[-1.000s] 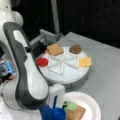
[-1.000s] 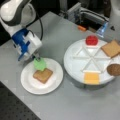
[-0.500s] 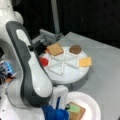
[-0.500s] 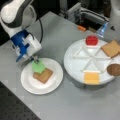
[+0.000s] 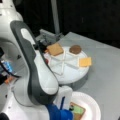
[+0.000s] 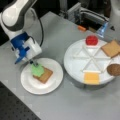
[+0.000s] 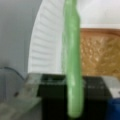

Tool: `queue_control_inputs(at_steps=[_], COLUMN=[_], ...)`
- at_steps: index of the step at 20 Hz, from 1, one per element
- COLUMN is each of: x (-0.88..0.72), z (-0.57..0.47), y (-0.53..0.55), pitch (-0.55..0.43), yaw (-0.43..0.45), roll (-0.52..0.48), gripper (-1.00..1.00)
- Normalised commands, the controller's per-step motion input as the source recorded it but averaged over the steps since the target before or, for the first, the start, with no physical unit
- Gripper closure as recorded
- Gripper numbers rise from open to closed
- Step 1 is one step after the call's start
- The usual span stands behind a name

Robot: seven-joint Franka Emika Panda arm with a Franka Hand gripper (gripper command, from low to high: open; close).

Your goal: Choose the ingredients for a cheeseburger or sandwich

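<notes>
Here pincer (image 6: 32, 62) seemingly grips lettuce (image 6: 37, 70) over toast (image 6: 45, 75) edge.

You see a lettuce piece (image 7: 72, 62) that looks like smooth, slightly glossy green plastic, edge-on in the wrist view. The toast slice (image 7: 100, 52) under it has a rough, grainy tan face. The plate (image 6: 28, 83) looks like matt white paper with a ribbed rim. The divided tray (image 6: 75, 63) reads as smooth white plastic. The arm (image 5: 37, 75) shows glossy white and grey shells, and the gripper (image 6: 32, 62) has blue plastic parts. The table (image 6: 82, 105) is matt grey.
</notes>
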Motion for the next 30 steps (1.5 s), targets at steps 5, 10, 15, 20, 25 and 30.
queue_control_inputs(at_steps=[5, 10, 15, 20, 25, 30], x=[0.24, 0.16, 0.09, 0.03, 0.00, -0.03], z=[-0.03, -0.05, -0.05, -0.07, -0.07, -0.07], y=[-0.16, -0.15, -0.13, -0.09, -0.07, -0.04], pitch=[-0.013, -0.014, -0.028, -0.042, -0.052, -0.062], yaw=[0.174, 0.184, 0.178, 0.176, 0.178, 0.174], roll=[0.087, 0.031, -0.003, -0.012, -0.046, -0.095], gripper=[1.00, 1.00, 1.00, 1.00, 1.00, 1.00])
